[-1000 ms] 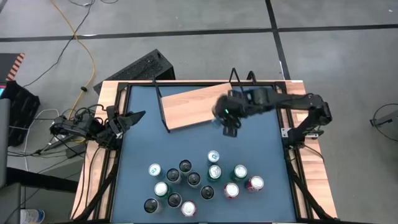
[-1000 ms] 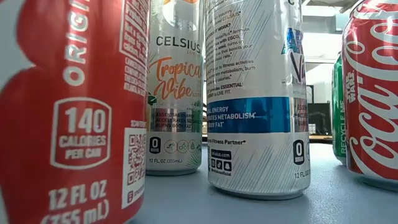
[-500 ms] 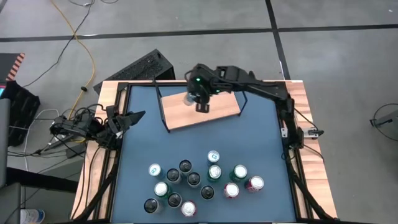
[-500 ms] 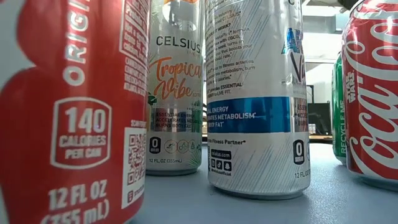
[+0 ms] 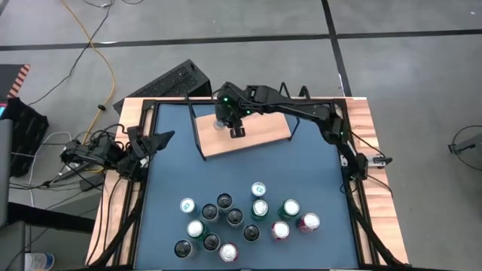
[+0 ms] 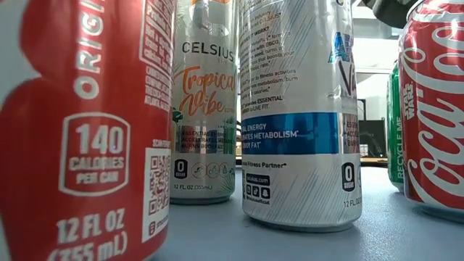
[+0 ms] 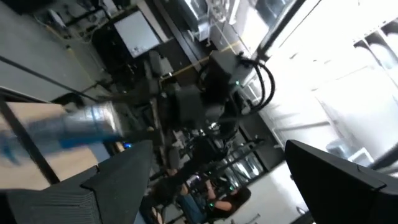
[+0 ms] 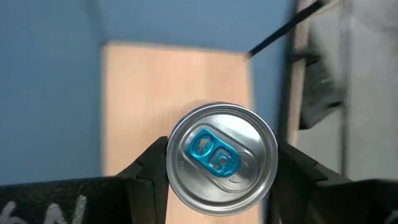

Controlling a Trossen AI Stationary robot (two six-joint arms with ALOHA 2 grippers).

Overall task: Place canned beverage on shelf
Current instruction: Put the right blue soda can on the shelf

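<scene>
Held by my right gripper (image 5: 224, 120), a silver can (image 8: 222, 155) with a blue pull tab hangs over the left part of the shelf (image 5: 252, 129). The shelf is a light-wood board in a thin black wire frame, lying at the far side of the blue tabletop. The left wrist view shows the same can (image 7: 84, 124) as silver with a blue band. Several more cans (image 5: 242, 220) stand upright in a cluster on the near half of the table. At the table's left edge my left gripper (image 5: 157, 141) waits, open and holding nothing. My right gripper pinches the can between its two fingers (image 8: 148, 167), one on each side of the can's wall just under the top rim (image 8: 174, 163). The fingers slant down from above. The can hangs top up over the shelf board; I cannot tell whether its bottom touches the board.
The shelf's black wire uprights (image 5: 197, 135) rise at its left and right ends. A raised black rail (image 5: 360, 218) borders the table. In the low view, red and white cans (image 6: 297, 116) stand close in front of the camera. Bare blue tabletop (image 5: 248, 169) lies between shelf and cluster.
My right gripper has carried the can from above the shelf's right end toward the table's left and far edges, to above the shelf's left part. It has sunk a little and rolled about its own axis, staying shut on the can.
</scene>
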